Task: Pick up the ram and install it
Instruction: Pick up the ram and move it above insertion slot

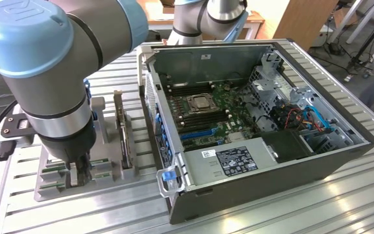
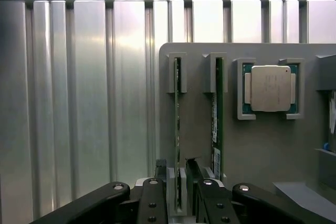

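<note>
The ram (image 2: 177, 129) stands on edge in a slot of the grey holder (image 2: 252, 145), next to a second green stick (image 2: 218, 114) and a silver processor (image 2: 270, 88). The gripper (image 2: 177, 169) straddles the ram's near end, its fingers (image 2: 193, 174) spread apart on either side of it. The holder sits on the slatted metal table (image 2: 94, 103), to the exterior view's left of the open computer case (image 1: 271, 180).

Gripper (image 2: 177, 171) straddling one ram (image 2: 177, 114), second ram (image 2: 218, 114) crowding just beside, upright card (image 1: 123, 141) and case (image 1: 271, 185) blocking the exterior view's right.
</note>
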{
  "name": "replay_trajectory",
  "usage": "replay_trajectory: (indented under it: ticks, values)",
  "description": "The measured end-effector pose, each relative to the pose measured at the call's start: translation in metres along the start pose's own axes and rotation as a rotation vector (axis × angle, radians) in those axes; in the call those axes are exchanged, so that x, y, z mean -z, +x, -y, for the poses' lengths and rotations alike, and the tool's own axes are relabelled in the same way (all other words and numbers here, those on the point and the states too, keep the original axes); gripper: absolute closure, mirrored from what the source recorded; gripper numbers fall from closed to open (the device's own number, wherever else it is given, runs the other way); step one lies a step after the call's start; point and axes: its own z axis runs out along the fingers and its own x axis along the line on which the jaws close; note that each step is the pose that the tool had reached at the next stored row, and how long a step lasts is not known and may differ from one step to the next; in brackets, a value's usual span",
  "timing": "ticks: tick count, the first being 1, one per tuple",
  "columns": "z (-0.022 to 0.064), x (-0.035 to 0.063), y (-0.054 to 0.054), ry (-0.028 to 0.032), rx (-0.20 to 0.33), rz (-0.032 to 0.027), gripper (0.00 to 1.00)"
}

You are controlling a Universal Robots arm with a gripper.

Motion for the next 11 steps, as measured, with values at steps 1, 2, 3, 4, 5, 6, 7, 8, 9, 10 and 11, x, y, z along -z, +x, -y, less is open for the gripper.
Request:
replay_trajectory:
  ticks: [1,2,3,4,5,6,7,8,9,10,11]
  values:
    - [0.0000,-0.0007,0.0000,0.0000,0.000,0.0000,0.70]
    - [0.0000,-0.0014,0.0000,-0.0001,0.000,-0.0001,0.70]
    - [0.0001,-0.0021,0.0000,0.0000,0.000,0.0000,0.70]
    - [0.0001,-0.0029,0.0000,0.0000,0.000,-0.0001,0.70]
    - [0.0001,-0.0037,0.0001,0.0000,0.000,0.0000,0.70]
    - [0.0001,-0.0044,0.0001,-0.0001,0.000,0.0000,0.70]
    - [0.0002,-0.0052,0.0001,0.0000,0.000,0.0000,0.70]
    - [0.0002,-0.0059,0.0001,-0.0001,0.001,-0.0001,0.70]
    - [0.0002,-0.0066,0.0001,-0.0001,0.001,-0.0001,0.70]
    - [0.0002,-0.0073,0.0001,-0.0001,0.001,-0.0001,0.70]
    - [0.0003,-0.0080,0.0001,0.0000,0.001,-0.0001,0.70]
